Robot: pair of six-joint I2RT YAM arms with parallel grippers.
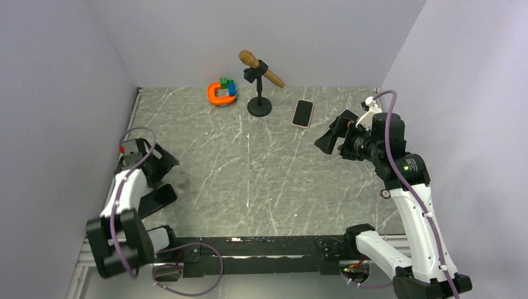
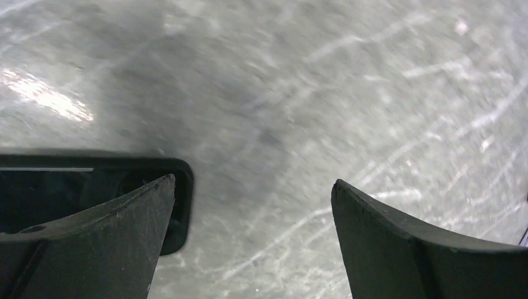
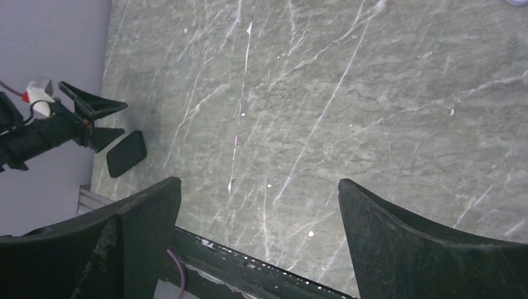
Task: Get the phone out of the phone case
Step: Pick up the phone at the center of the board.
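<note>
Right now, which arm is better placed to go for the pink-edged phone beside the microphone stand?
Likely the right. The right gripper, open, hangs close to the phone on its side of the table. The left gripper, also open, sits far across by a black flat item.

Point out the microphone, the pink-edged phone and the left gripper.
microphone (image 1: 249, 59), top view, its rounded head.
pink-edged phone (image 1: 303, 113), top view, middle of its dark face.
left gripper (image 2: 252, 181), left wrist view, midway between its fingertips.
</note>
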